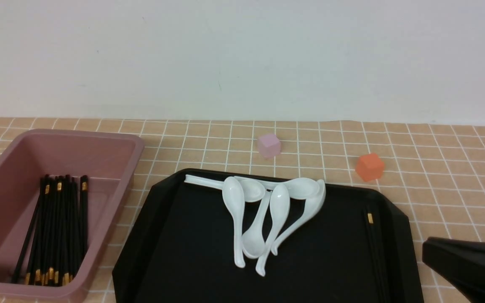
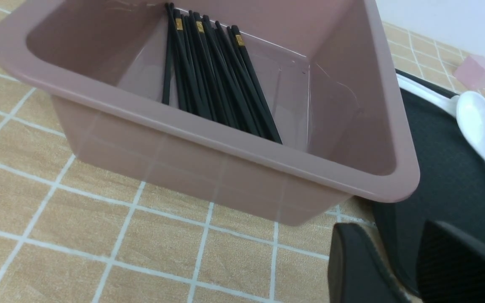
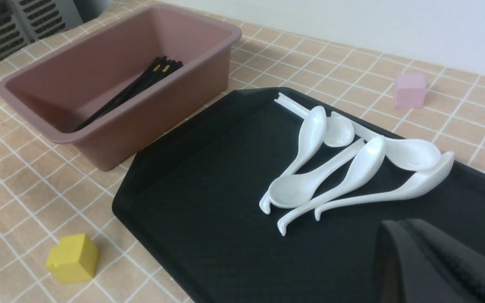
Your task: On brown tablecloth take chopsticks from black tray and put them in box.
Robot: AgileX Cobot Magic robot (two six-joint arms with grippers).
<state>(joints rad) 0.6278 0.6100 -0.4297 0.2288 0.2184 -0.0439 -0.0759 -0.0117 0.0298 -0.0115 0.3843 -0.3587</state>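
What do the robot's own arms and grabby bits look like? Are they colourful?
Not colourful here! The left gripper has long, dark grey-black jaws with fine ridges. The right gripper has dark grey jaws too, with rounded tips. The front view shows a smooth, curved, blackish piece of it. No cables or markings can be made out, and the rest of the arms is out of view.

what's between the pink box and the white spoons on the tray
In the right wrist view, only a strip of tablecloth and bare black tray separate the box from the spoons.
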